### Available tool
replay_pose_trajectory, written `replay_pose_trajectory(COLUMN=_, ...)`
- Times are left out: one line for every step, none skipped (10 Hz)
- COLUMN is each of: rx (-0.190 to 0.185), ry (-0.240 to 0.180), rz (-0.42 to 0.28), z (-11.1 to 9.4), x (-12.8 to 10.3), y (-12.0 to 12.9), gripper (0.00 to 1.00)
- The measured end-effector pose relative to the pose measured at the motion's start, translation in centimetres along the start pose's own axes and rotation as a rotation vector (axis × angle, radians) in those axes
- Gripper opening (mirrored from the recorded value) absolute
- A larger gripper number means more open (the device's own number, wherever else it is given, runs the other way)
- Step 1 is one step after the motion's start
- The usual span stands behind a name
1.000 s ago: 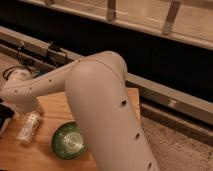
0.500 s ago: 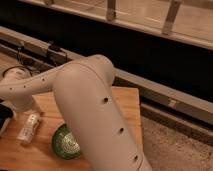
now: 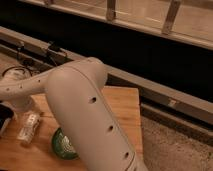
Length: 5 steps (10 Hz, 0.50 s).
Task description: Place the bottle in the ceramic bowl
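- Camera view: we see the bottle (image 3: 28,128) lying on its side on the wooden tabletop (image 3: 125,105), just left of the green bowl (image 3: 62,146) and not touching it.
- We make out the tool (image 3: 4,120) as the white end of the arm, just beside the bottle's upper end. We cannot tell how far open it is or whether it holds anything.
- The big white arm (image 3: 90,115) has swung lower and further across over the last second, and it still covers the right part of the bowl.
- The bottle has not shifted in that time and the bowl sits where it did.
- We judge that the arm is still settling over the bottle for the pick. The lift and the drop into the bowl are both still to come.
- The bottle carries a pale label, but we can read no brand or writing on it, nor anywhere else.
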Motion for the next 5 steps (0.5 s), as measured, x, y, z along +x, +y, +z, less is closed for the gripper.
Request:
replay_pose_trajectory(rx=0.002, ry=0.018, rz=0.011, z=0.6, x=0.3, y=-0.3, gripper=0.65)
replay_pose_trajectory(rx=-0.003, ry=0.03, rz=0.022, z=1.1, x=0.5, y=-0.5, gripper=0.65)
replay_pose_trajectory(rx=-0.009, ry=0.039, rz=0.032, z=1.5, x=0.7, y=-0.6, gripper=0.65)
replay_pose_trajectory(rx=-0.018, ry=0.046, rz=0.035, z=2.0, x=0.7, y=-0.3, gripper=0.65)
replay_pose_trajectory(rx=-0.032, ry=0.052, rz=0.024, z=2.5, x=0.8, y=0.6, gripper=0.65)
